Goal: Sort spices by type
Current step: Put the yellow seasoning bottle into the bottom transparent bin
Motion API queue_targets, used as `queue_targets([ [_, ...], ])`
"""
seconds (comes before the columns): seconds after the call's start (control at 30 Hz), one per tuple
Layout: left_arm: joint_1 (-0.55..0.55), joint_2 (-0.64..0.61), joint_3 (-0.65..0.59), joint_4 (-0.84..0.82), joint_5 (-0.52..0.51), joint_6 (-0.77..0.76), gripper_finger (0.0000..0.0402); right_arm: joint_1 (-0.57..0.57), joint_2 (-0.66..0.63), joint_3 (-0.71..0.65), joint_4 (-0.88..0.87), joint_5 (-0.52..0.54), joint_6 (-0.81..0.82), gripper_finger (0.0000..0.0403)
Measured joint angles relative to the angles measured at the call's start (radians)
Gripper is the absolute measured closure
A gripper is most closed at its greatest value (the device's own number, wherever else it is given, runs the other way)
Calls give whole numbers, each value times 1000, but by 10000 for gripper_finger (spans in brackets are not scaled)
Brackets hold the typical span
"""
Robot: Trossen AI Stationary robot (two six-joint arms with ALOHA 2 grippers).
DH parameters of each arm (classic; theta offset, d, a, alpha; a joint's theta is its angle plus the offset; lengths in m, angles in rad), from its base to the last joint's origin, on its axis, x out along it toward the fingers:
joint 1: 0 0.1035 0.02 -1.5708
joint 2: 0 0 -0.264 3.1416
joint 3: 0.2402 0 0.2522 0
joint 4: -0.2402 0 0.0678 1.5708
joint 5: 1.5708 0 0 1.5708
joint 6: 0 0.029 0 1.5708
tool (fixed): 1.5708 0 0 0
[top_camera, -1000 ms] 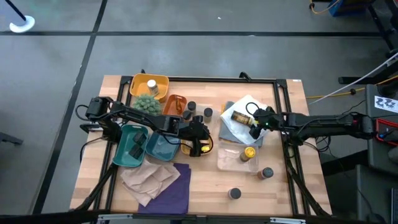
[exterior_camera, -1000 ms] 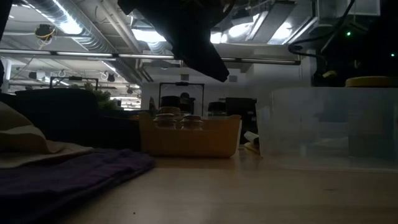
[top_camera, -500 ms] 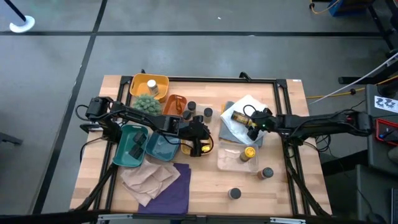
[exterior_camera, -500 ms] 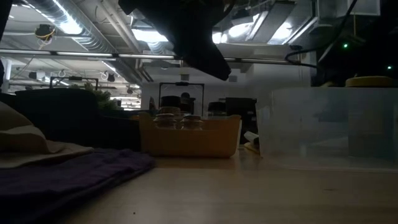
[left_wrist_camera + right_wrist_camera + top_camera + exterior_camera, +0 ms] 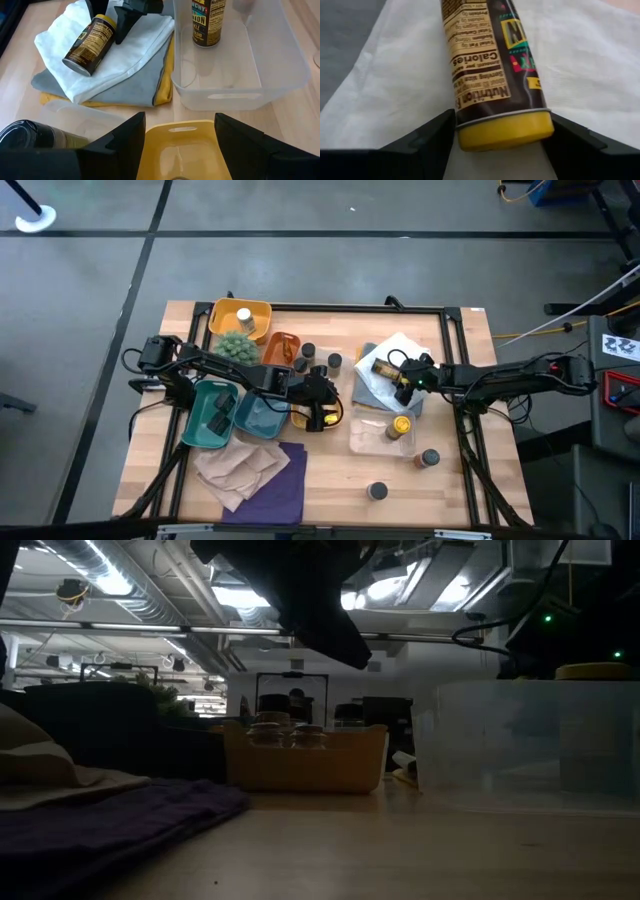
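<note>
A brown-labelled spice jar [image 5: 490, 60] with a yellow lid lies on its side on a white cloth [image 5: 395, 355] right of centre. My right gripper [image 5: 404, 383] is open, one finger on each side of the jar's lid end [image 5: 502, 131]. Left of centre, my left gripper [image 5: 180, 130] hangs open over a small yellow tray [image 5: 177, 150]. A second yellow-lidded jar [image 5: 401, 425] stands in a clear tub [image 5: 365, 442]. Dark-lidded jars [image 5: 319, 360] stand behind the left gripper. Two more jars [image 5: 430, 458] [image 5: 377, 492] stand on the bare wood near the front. My right gripper's fingers [image 5: 420, 145] come at the lying jar slanting down from the table's right, along its length, and flank its yellow lid [image 5: 502, 131]. I cannot tell whether they touch it. The jar rests on the white cloth.
A yellow tray with one jar [image 5: 243, 317], a spiky green plant [image 5: 237, 345] and an orange tray [image 5: 281, 348] stand at the far left. Two teal trays [image 5: 212, 415] sit at the left. Beige and purple cloths [image 5: 262, 472] lie near the front.
My right gripper has sunk a little and crept toward the table's left, closer around the lying jar's lid end. The jar has not moved.
</note>
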Motion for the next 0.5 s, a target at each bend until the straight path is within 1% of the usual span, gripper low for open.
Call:
queue_targets([
  [0.13, 0, 0, 0, -2, 0, 0, 180, 0, 0, 0, 0, 0, 0, 169],
  [0.33, 0, 0, 0, -2, 0, 0, 180, 0, 0, 2, -2, -11, 6, 171],
  [0.4, 0, 0, 0, -2, 0, 0, 180, 0, 0, 10, -5, -33, 8, 170],
  [0.5, 0, 0, 0, -2, 0, 0, 180, 0, 0, 44, -31, -80, 10, 160],
])
